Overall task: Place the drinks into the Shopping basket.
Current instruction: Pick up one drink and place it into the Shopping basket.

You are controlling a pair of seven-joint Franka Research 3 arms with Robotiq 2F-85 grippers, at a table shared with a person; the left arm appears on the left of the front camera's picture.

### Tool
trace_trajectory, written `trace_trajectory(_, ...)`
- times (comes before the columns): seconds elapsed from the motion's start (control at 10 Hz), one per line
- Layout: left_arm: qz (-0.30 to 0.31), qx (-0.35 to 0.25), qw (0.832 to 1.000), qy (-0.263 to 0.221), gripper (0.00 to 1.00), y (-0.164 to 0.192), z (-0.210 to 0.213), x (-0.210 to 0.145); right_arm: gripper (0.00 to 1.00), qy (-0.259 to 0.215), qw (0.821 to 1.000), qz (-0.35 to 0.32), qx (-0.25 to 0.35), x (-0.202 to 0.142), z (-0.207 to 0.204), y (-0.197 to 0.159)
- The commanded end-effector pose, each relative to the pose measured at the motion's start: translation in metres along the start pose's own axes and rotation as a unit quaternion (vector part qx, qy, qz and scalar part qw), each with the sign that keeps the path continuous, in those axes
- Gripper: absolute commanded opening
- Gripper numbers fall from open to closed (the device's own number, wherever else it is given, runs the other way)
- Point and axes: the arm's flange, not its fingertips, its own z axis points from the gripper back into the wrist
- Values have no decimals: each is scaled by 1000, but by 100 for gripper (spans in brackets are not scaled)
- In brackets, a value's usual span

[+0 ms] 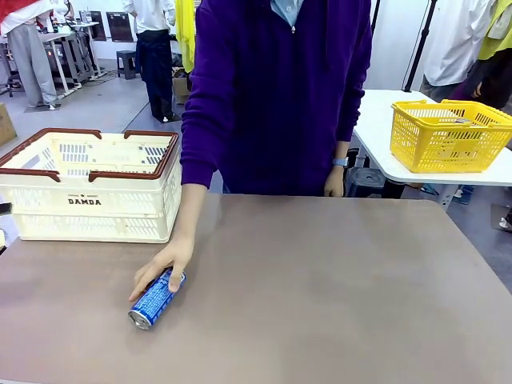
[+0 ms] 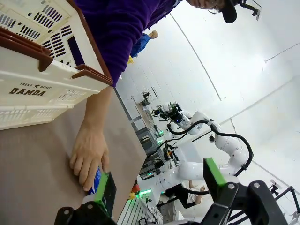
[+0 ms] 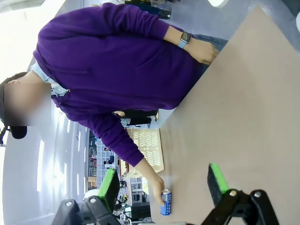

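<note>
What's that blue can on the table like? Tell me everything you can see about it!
The blue can is slim and shiny, like metal, with white lettering along its side and a silver end. It lies on its side on the brown table, with the silver end pointing toward the robot's side. A person's hand rests on its far end, fingers curled over it. The can sits left of the table's middle, a little in front of the cream basket, not touching it.

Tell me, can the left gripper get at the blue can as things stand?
Probably not yet: the person's hand lies over the blue can, and the open left gripper is well away from it.
</note>
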Motion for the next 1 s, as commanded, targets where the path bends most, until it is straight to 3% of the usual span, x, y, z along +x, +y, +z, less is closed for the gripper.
trace_trajectory(0.0, 9, -4, 1000, 4, 100, -4, 2, -2, 100, 1, 1000, 5, 4, 1, 1, 1)
trace_trajectory(0.1, 0, 0, 1000, 0, 100, 0, 0, 0, 100, 1, 1000, 5, 4, 1, 1, 1)
trace_trajectory(0.5, -44, 103, 988, 102, 100, -57, -41, 2, 100, 1, 1000, 5, 4, 1, 1, 1)
trace_trajectory(0.8, -63, 247, 937, 241, 100, -78, -129, -2, 100, 1, 1000, 5, 4, 1, 1, 1)
trace_trajectory(0.9, -58, 273, 930, 237, 100, -71, -138, 4, 100, 1, 1000, 5, 4, 1, 1, 1)
